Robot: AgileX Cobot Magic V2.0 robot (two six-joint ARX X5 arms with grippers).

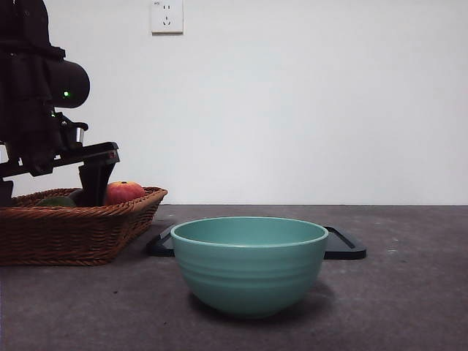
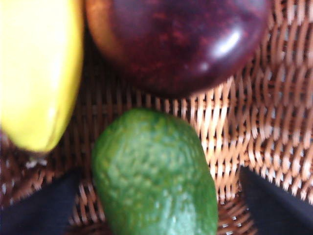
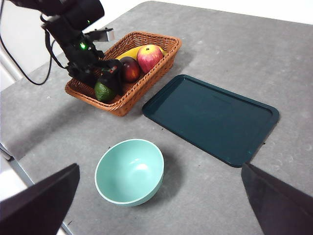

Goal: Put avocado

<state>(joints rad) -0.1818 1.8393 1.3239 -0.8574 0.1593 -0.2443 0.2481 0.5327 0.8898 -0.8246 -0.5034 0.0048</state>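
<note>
Left gripper (image 2: 154, 205) lowered into the brown woven wicker basket (image 1: 80, 234) at one end of the grey table (image 3: 303, 68); its two black jaws stand spread, one on either side of the dull dark-green, rough-skinned avocado (image 2: 154, 178), with wicker visible between each jaw and the fruit, so nothing is grasped yet. The avocado lies on the basket floor, just beside the glossy dark maroon round fruit (image 2: 181, 44) and near the yellow banana (image 2: 39, 73); a red-orange apple (image 1: 124, 192) sits further along the basket; in the front view only a sliver of the avocado (image 1: 57, 201) shows above the rim. The right gripper (image 3: 156, 205) waits high above the table, jaws apart and empty, overlooking the pale teal ceramic bowl (image 3: 129, 171) and the dark green rectangular plastic tray (image 3: 210, 117), both bare.

Judged stage: pre-grasp, closure on the avocado pending; the destination is not stated, bowl or tray being equally plausible.

Risks, as judgement: the fruit is elongated and lies obliquely between the jaws, so closure may meet it off-centre and rotate or squeeze it out along the wicker; the rounded skin offers little purchase, so a shallow grip could slip on lifting; the maroon fruit lies close enough that a jaw or the rising avocado may nudge it; a jaw tip driven too low could catch in the weave and drag the basket.
</note>
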